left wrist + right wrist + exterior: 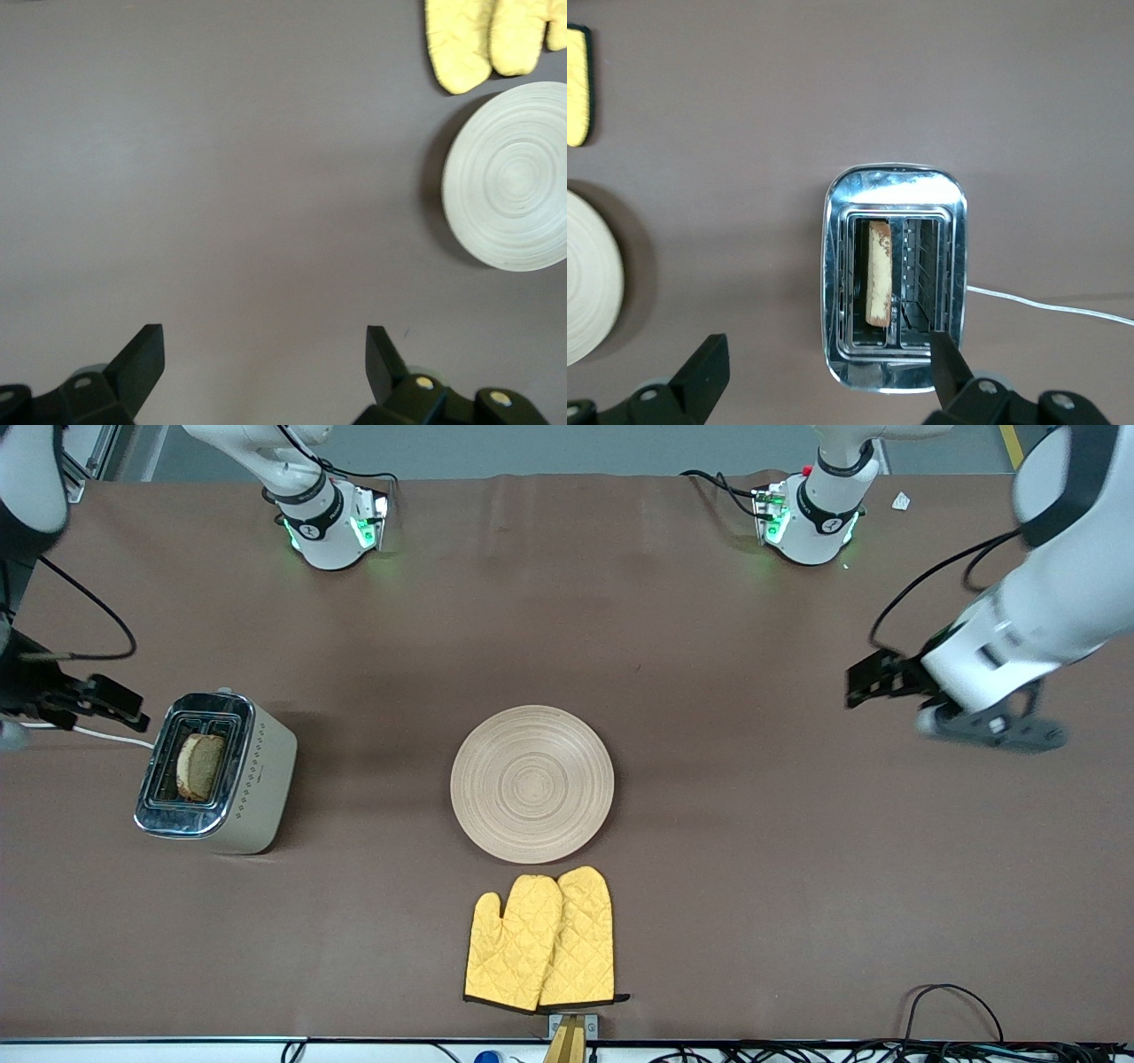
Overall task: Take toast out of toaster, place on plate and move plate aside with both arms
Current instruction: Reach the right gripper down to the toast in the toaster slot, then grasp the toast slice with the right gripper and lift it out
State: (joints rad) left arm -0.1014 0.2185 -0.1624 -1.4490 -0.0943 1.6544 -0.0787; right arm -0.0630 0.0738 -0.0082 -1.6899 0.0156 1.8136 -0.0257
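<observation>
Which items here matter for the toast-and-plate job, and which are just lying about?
Part of the job:
toast, standing in the toaster
plate, mid-table, bare
right gripper, open over the toaster
left gripper, open over bare table at its own end

Lying about:
oven mitts, beside the plate, nearer the front camera

Bare table (753,868) around the plate (532,784) (oven mitts (540,939) just beside its camera-side rim).

toast (200,766) in toaster (217,775), plate (532,784) mid-table, mitts (540,939) nearer camera

Left end effector (264,359) and right end effector (831,367) hover, fingers spread.
</observation>
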